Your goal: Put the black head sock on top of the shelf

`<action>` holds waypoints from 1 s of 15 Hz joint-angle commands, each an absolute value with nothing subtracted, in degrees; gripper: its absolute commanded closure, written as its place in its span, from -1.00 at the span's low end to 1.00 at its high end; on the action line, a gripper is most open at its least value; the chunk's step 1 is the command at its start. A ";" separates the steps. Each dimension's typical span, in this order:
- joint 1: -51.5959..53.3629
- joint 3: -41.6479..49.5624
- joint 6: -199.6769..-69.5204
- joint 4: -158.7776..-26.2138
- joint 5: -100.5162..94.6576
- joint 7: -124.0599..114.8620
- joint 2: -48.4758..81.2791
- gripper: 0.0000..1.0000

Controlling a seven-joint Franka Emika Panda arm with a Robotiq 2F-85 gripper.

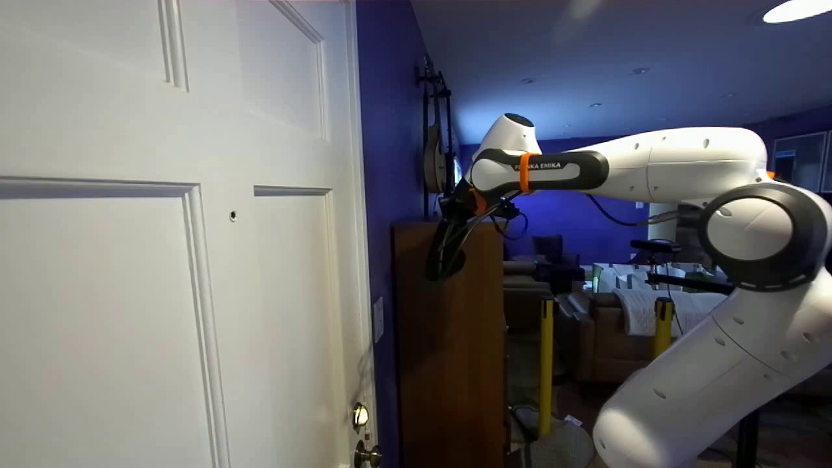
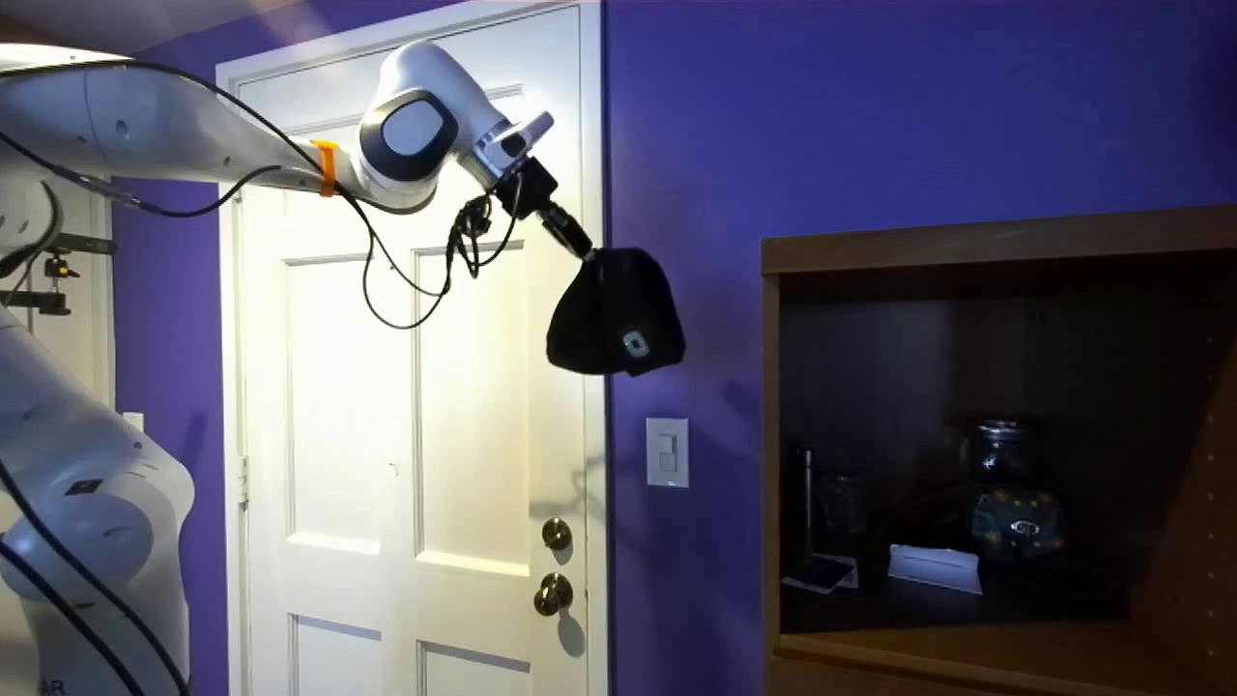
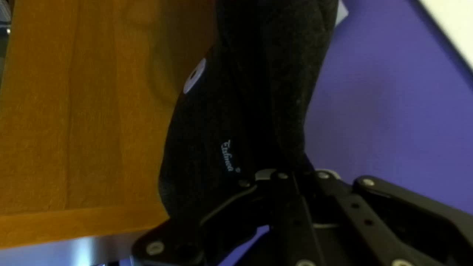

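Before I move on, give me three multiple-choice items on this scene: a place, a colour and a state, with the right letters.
1. Where is the black head sock relative to the shelf?
A) on its top
B) inside it
C) in mid-air, outside it

2. What colour is the wall beside the door?
A) green
B) purple
C) yellow

3. How is the pincer?
A) shut on the sock
B) wide open
C) shut on nothing

1 C: an exterior view shows it hanging with a gap to the shelf.
2 B: all three views show purple.
3 A: the wrist view shows its jaws pinching the sock.
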State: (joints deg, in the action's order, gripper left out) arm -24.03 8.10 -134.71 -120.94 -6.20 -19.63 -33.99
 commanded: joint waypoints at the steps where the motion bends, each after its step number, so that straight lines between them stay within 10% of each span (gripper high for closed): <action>1: -24.15 11.96 -139.66 -107.79 -3.60 -22.11 -24.58 0.97; 15: -22.90 18.75 -159.96 -97.76 7.52 -28.32 -12.18 0.97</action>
